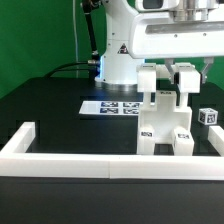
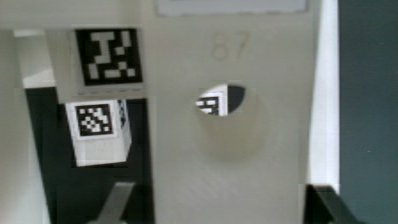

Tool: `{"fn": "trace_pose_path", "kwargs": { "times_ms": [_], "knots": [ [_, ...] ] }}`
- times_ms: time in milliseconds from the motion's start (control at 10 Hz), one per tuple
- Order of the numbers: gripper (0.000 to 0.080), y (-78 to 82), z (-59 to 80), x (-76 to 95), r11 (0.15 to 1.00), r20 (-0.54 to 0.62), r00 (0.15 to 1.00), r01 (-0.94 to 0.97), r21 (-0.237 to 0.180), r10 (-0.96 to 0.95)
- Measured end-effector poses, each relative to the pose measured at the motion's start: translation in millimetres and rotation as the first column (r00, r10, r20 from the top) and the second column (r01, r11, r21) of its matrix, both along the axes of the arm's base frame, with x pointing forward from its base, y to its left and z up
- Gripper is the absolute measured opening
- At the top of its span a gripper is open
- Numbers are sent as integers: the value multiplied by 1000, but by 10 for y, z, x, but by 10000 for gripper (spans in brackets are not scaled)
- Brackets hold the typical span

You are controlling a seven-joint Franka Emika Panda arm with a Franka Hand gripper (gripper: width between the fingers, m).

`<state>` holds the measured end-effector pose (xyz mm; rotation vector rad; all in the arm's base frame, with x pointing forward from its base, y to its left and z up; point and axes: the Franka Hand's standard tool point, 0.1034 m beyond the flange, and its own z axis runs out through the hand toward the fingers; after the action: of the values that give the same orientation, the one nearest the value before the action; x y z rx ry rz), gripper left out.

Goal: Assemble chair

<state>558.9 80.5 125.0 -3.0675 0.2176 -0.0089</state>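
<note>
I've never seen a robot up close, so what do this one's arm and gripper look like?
The arm is glossy white, built of rounded, bulky segments, with a small dark marking low on it. A black cable runs off behind its foot. The gripper has two dark fingers.

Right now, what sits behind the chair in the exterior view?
The marker board lies flat behind the chair, toward the exterior view's left; the arm's base stands farther back. The table directly behind the chair is bare.

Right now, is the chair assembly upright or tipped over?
Upright: the chair stands with its tall parts vertical and its bases on the table.
</note>
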Motion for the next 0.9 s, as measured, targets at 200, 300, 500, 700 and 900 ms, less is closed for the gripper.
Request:
{"fn": "trace_pose_path", "kwargs": {
  "times_ms": [200, 300, 500, 700, 900],
  "knots": [
    [289, 16, -2, -3, 1000, 0, 1000, 0, 0, 0],
    [289, 25, -4, -4, 1000, -1, 1000, 5, 0, -5],
    [289, 38, -1, 0, 1000, 2, 1000, 15, 0, -15],
    [289, 34, -1, 1, 1000, 2, 1000, 15, 0, -15],
    [289, 34, -1, 1, 1000, 2, 1000, 15, 0, -15]
  ]
}}
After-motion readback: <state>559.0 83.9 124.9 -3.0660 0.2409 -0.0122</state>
